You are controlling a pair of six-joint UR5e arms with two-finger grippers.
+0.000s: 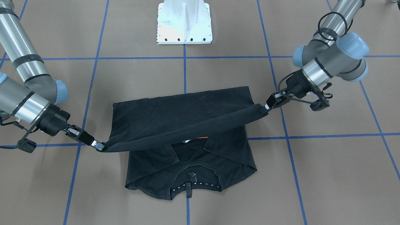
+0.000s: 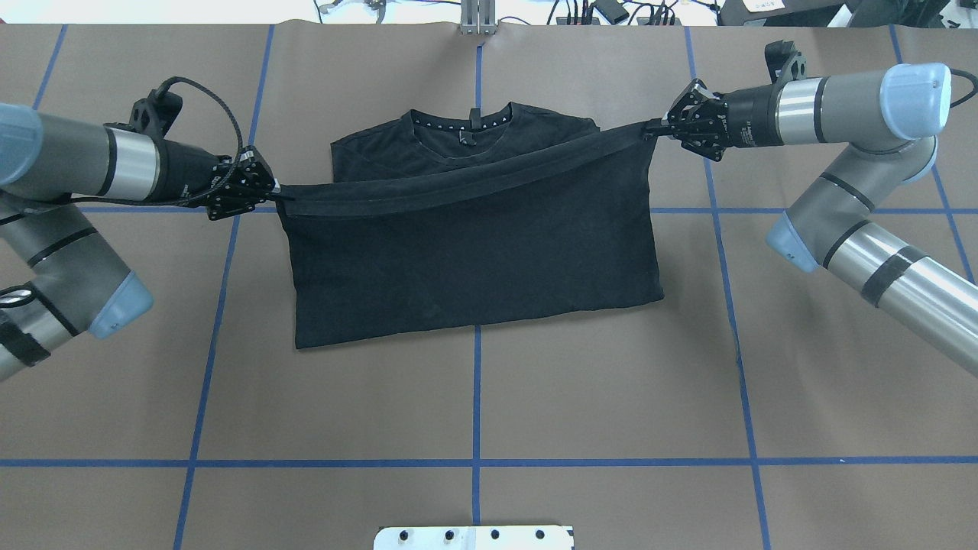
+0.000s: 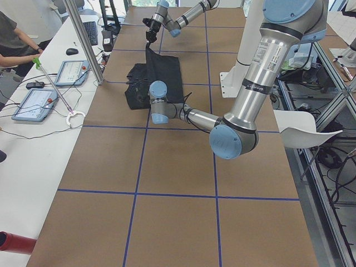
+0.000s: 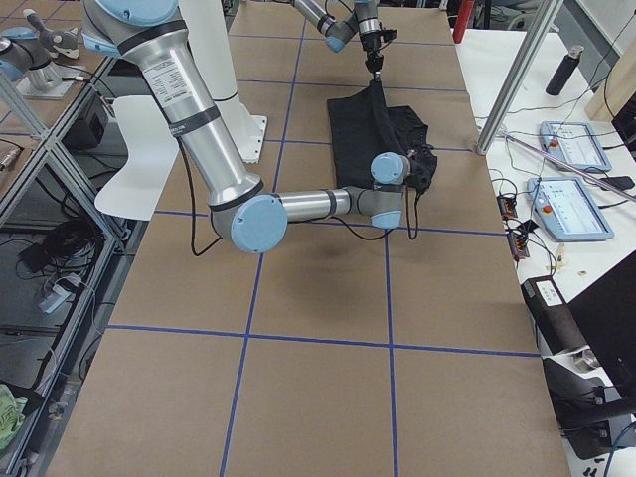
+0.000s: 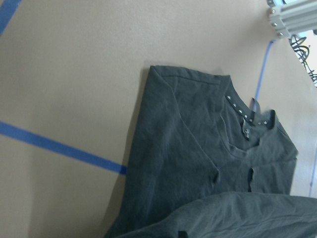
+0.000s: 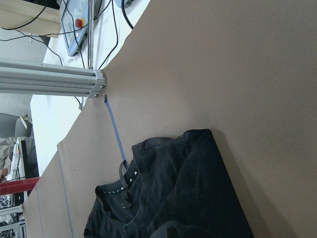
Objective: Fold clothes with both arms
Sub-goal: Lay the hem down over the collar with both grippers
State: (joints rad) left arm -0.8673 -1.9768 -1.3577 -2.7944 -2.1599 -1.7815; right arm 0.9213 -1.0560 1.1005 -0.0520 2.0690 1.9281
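A black T-shirt (image 2: 474, 260) lies on the brown table with its collar (image 2: 462, 121) at the far side, small white marks inside it. Its near hem is lifted and pulled taut into a band between both grippers. My left gripper (image 2: 273, 192) is shut on the band's left corner, and my right gripper (image 2: 649, 128) is shut on the right corner, farther from the robot. In the front-facing view the left gripper (image 1: 266, 107) is on the right and the right gripper (image 1: 99, 146) on the left. A sliver of orange and white print (image 1: 200, 137) shows under the raised T-shirt (image 1: 181, 112). Both wrist views show only the collar half.
The white bolted base plate (image 1: 184, 22) stands at the robot's side of the table. Blue tape lines (image 2: 477, 397) grid the brown surface. In the left side view, a bench with control tablets (image 3: 33, 103), an aluminium post (image 3: 83, 41) and a person's arm (image 3: 14, 41) lie beyond the table's far edge.
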